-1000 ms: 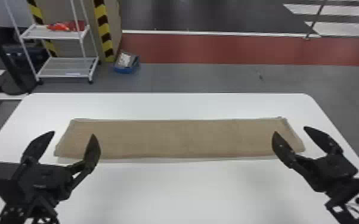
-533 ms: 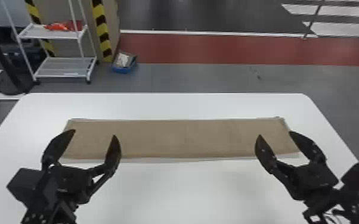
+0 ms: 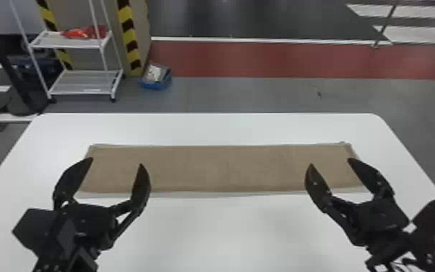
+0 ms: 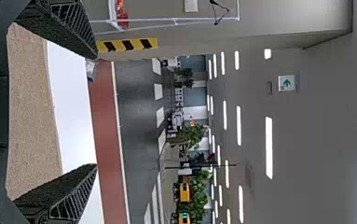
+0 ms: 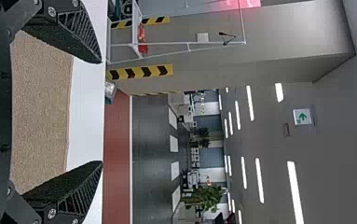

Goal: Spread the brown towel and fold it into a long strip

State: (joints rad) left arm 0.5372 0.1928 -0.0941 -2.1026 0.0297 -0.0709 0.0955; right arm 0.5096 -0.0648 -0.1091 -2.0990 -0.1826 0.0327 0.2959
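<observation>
The brown towel [image 3: 224,168] lies flat on the white table as a long strip running left to right, a paler layer edging its near side. Over its left end is my left gripper [image 3: 115,162], open and holding nothing. My right gripper [image 3: 330,162], likewise open and empty, stands over the right end. In the left wrist view the towel [image 4: 31,107] spans behind the left gripper [image 4: 97,111], whose fingers are wide apart. The right wrist view has the towel [image 5: 41,112] beyond the spread fingers of the right gripper [image 5: 102,112].
The white table [image 3: 220,235] extends around the towel, its far edge beyond the strip. On the floor past it stand a white shelf rack [image 3: 83,83] at the far left and a blue box [image 3: 155,85] beside a striped pillar.
In the head view my left gripper has moved right and my right gripper has moved left, so both are closer together. The towel has stayed in place.
</observation>
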